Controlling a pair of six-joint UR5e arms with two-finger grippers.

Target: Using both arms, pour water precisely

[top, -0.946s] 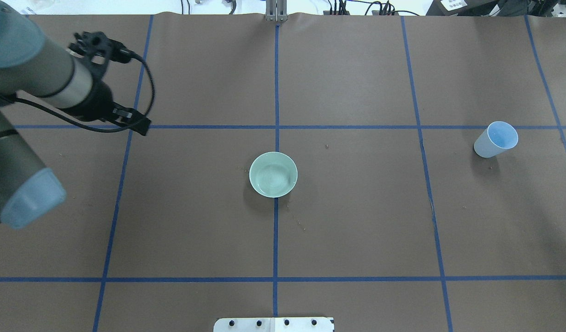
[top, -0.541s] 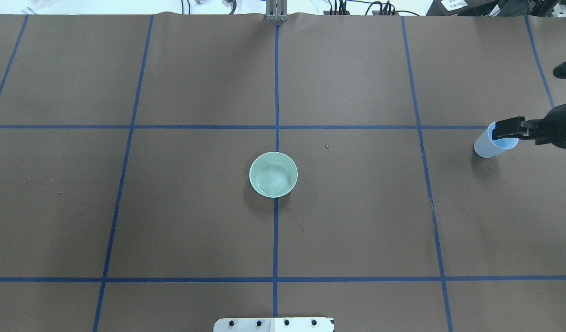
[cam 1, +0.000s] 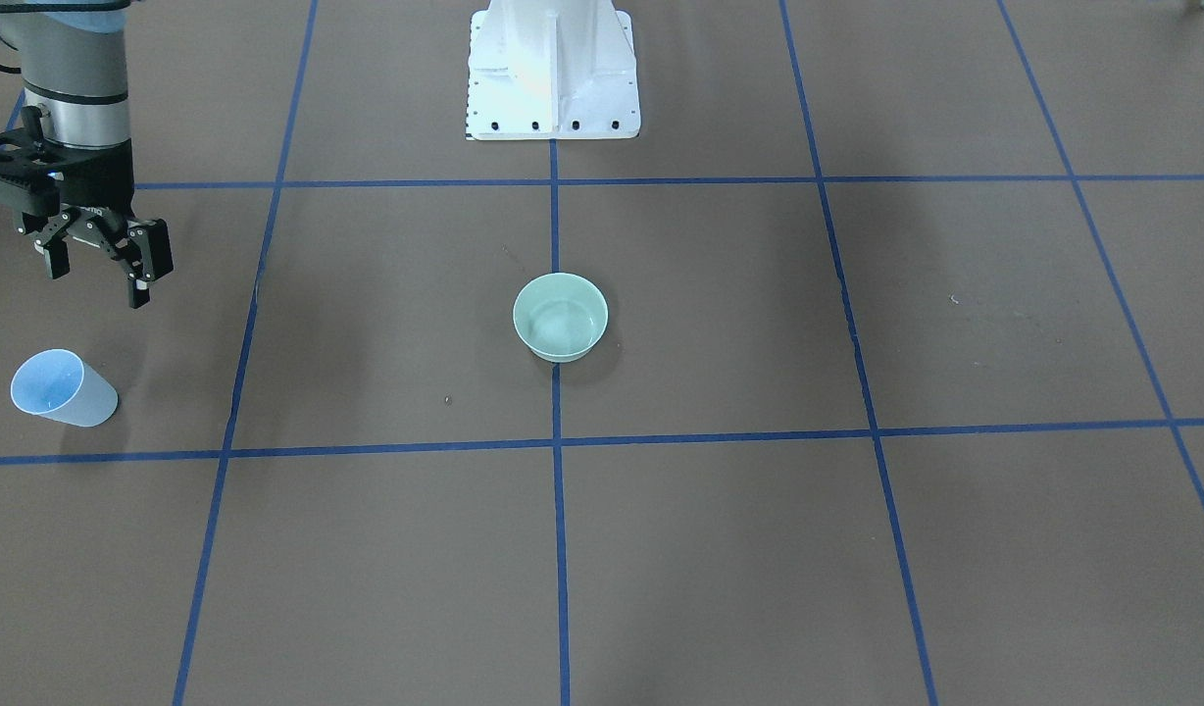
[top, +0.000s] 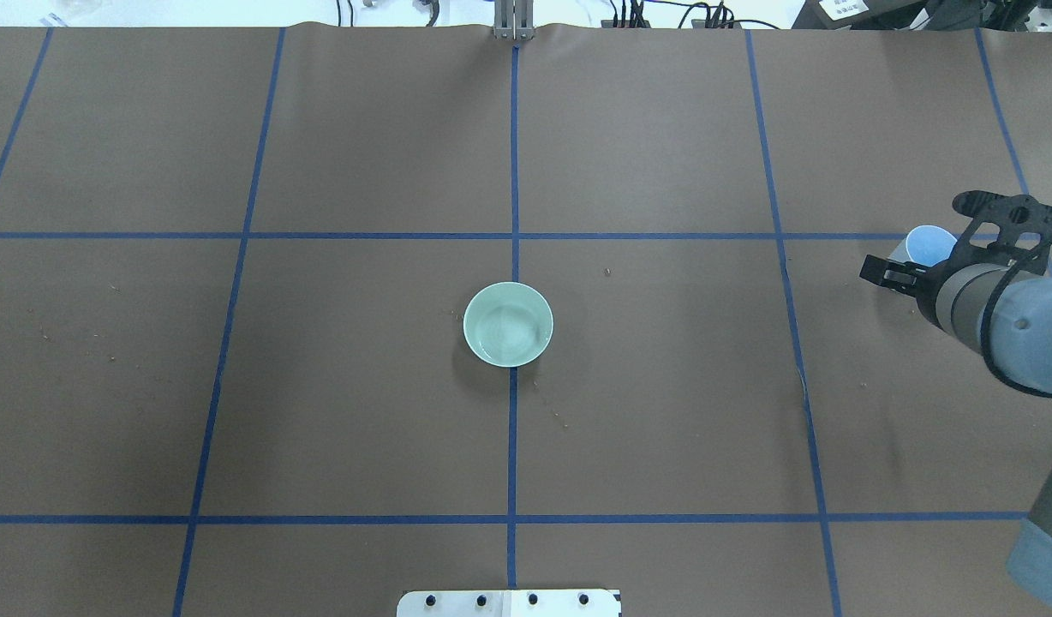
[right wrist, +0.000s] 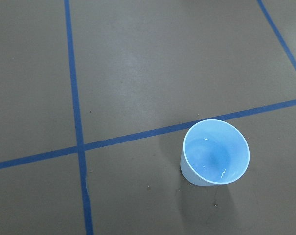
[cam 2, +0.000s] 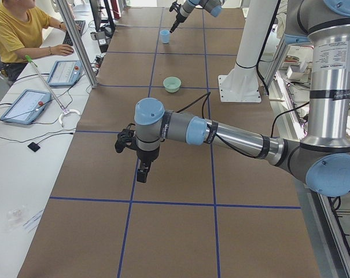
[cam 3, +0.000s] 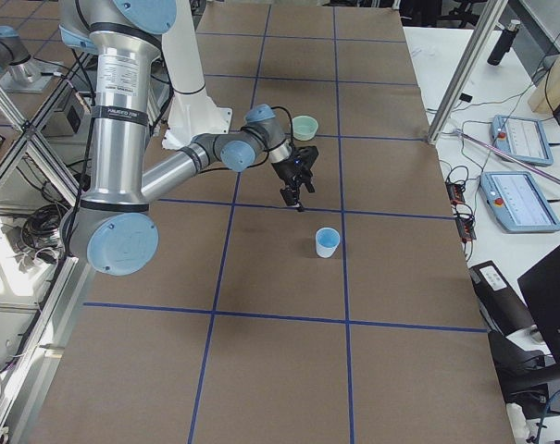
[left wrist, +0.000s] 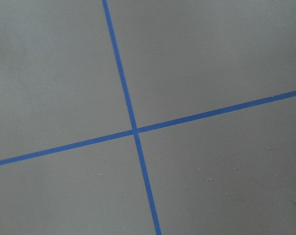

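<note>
The right hand (cam 1: 94,279) hangs spread over the worktop (cam 1: 759,549), near the blue cup (cam 1: 63,388) that holds the water (right wrist: 214,164). I think grabbing comes next: go down and pinch the cup. From overhead, the bowl (top: 508,324) sits at 9 o'clock from the cup, well apart, with nothing between. I cannot tell if the left hand (cam 2: 142,174) is spread.

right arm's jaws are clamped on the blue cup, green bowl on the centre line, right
Not clamped: the right arm has its jaws open, apart from the blue cup, per the front-facing view. The green bowl is on the centre line.
</note>
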